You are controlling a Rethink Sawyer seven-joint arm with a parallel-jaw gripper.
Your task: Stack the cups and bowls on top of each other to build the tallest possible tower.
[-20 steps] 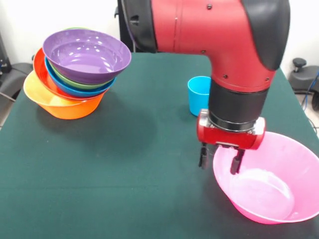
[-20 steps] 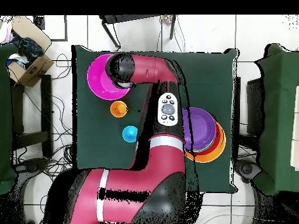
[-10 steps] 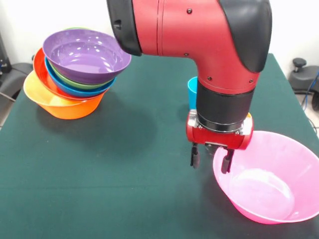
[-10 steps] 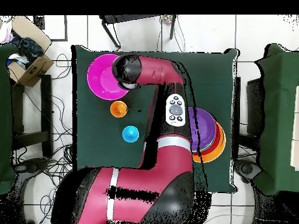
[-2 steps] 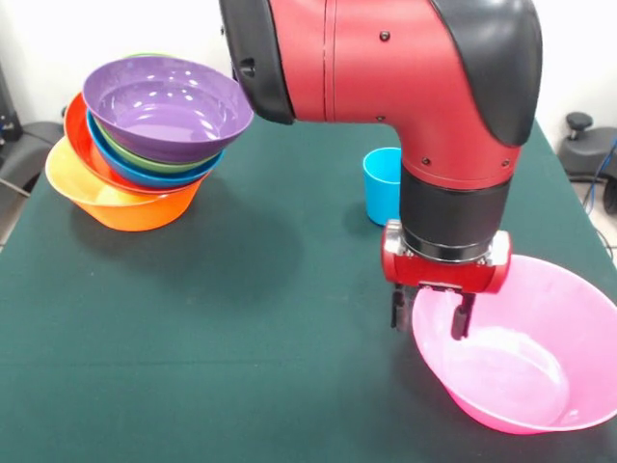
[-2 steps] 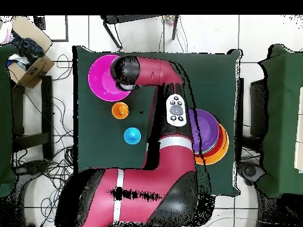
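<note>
Since half a second ago the red and black arm has shifted back toward the large glossy pink plastic bowl (image 5: 521, 362), so the gripper (image 5: 431, 315) now straddles that bowl's near-left rim: one finger hangs outside the wall, the other inside, jaws fully open and not yet closed on it. The pink bowl sits alone on the dark green table (image 5: 241, 328), well apart from the tower (image 5: 149, 145), a nested pile with a big orange bowl at its base, then red-orange, blue and green bowls and a purple bowl (image 5: 166, 106) on top. A small blue plastic cup (image 5: 383, 183) stands upright just behind the gripper; the overhead view also shows a small orange cup (image 6: 120, 110) beside the pink bowl. The step in hand appears to be gripping the pink bowl's rim. The next move likely calls for closing on the thin wall, lifting without tipping, and carrying it across to the tower.
</note>
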